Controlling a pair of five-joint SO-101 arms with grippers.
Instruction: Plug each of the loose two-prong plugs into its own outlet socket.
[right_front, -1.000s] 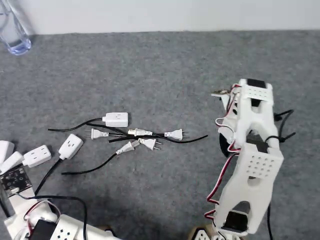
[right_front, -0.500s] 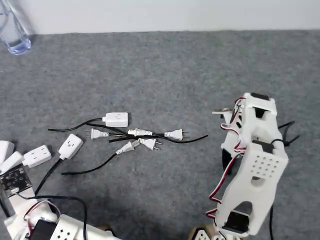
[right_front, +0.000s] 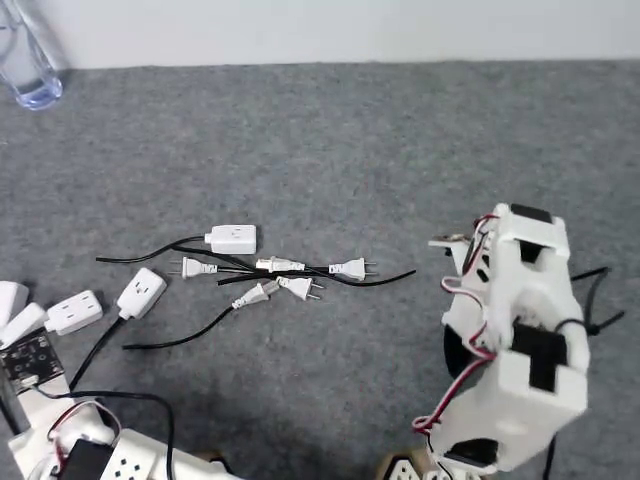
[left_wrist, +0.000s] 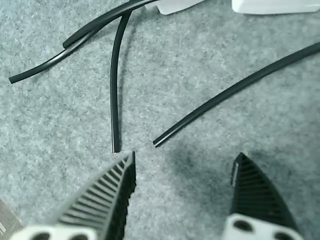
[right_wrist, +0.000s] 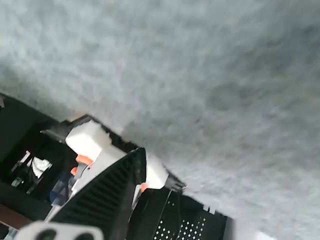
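Observation:
Several white two-prong plugs (right_front: 281, 265) on black cords lie tangled mid-table in the high view. Three white outlet sockets lie near them: one (right_front: 232, 238) behind the plugs, one (right_front: 141, 292) to their left, one (right_front: 75, 311) farther left. My left gripper (left_wrist: 185, 156) is open and holds nothing; it hovers just above the carpet by two loose black cord ends (left_wrist: 115, 146). My left arm (right_front: 90, 455) sits at the near left corner. My right arm (right_front: 515, 330) is folded back at the right, far from the plugs. One ribbed finger (right_wrist: 112, 192) of it shows, with no second finger against it.
A clear glass (right_front: 25, 60) stands at the far left corner by the white wall. Grey carpet (right_front: 330, 140) covers the table. White socket corners (left_wrist: 270, 5) edge the left wrist view. The right wrist view looks at the carpet and at dark base parts (right_wrist: 30, 135).
My right arm has drawn back toward the near edge and folded up closer to the camera. The plugs, the sockets and my left arm have not moved.

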